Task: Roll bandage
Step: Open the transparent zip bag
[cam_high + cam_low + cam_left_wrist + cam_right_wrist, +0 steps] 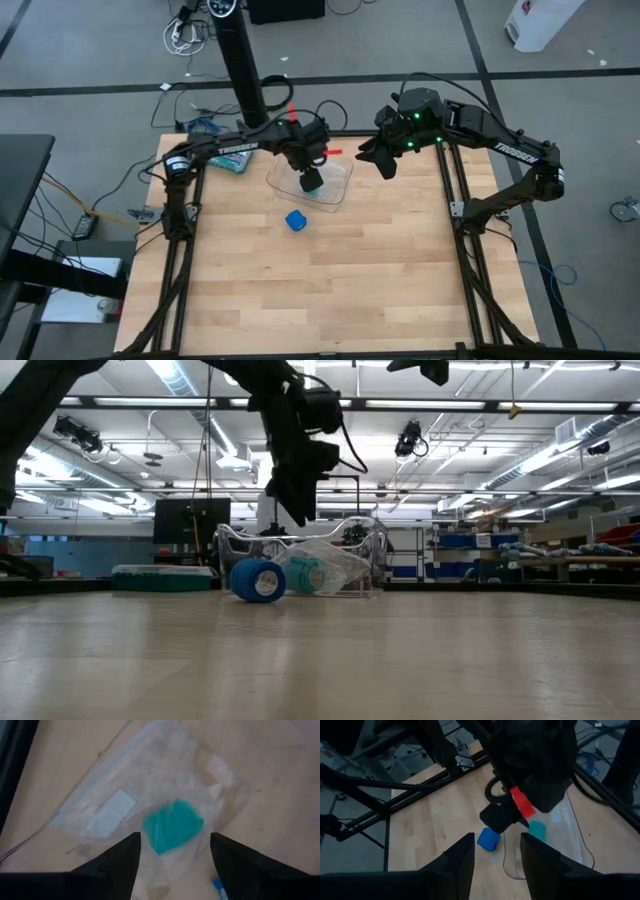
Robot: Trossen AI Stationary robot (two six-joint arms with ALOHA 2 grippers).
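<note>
The wooden counter (380,270) carries everything, and most of it lies toward the far edge. Largest on it is a clear plastic bin (335,185) near the middle of that edge, with a small teal-green roll (172,826) inside and a white packet beside the roll. A green-and-white box (228,165) sits toward the far left corner.

The left hand (172,862) hangs over the near part of the bin, fingers spread wide with nothing between them; the teal roll shows through the gap below. The right hand (497,857) waits above the counter's far right part, clear of everything, its fingers apart and empty.

The bandage (295,220) is already a compact blue roll, resting on bare wood just in front of the bin, slightly left of the counter's centre line, and touched by neither hand. In the low view it stands on edge, close against the bin.

Judging by this, the rolling itself looks finished and the left hand appears to have let go. What remains seems to be taking hold of the teal roll without nudging the blue one, since it stands on its rim and could wheel away.
</note>
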